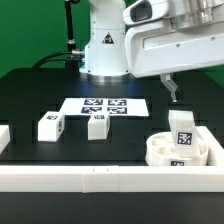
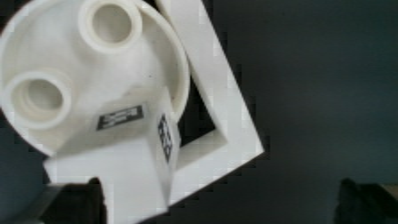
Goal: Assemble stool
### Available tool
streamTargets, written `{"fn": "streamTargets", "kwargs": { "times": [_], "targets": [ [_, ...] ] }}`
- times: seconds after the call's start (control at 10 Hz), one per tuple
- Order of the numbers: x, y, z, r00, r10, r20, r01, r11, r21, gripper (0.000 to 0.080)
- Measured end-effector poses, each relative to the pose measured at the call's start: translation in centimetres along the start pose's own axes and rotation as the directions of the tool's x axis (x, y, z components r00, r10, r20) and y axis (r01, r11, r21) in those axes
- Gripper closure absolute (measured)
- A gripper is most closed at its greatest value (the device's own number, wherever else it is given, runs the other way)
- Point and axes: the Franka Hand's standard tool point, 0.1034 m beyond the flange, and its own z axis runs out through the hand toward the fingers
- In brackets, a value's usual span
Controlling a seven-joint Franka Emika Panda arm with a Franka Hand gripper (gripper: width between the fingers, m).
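Exterior view: one leg [image 1: 183, 133] stands on seat [image 1: 163, 153].

The arm [image 1: 105, 40] is showing glossy white rounded shells with grey seams, a triangular sticker [image 1: 103, 53] on its base, a black cable [image 1: 70, 25] alongside, and dark fingers [image 1: 172, 88].
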Motion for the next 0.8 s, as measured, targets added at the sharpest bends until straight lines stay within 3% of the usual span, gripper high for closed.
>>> {"fn": "streamTargets", "kwargs": {
  "times": [0.3, 0.6, 0.7, 0.8],
  "targets": [
    [0.2, 0.6, 0.2, 0.95, -0.313, 0.001, 0.313, 0.95, -0.016, 0.0151],
    [1.5, 1.2, 0.1, 0.649, -0.76, -0.01, 0.755, 0.646, -0.115, 0.0151],
    [1.7, 1.7, 0.3, 0.563, -0.826, 0.011, 0.821, 0.558, -0.12, 0.0151],
    [1.8, 2.4, 0.5, 0.474, -0.879, 0.042, 0.878, 0.468, -0.103, 0.0151]
  ]
}}
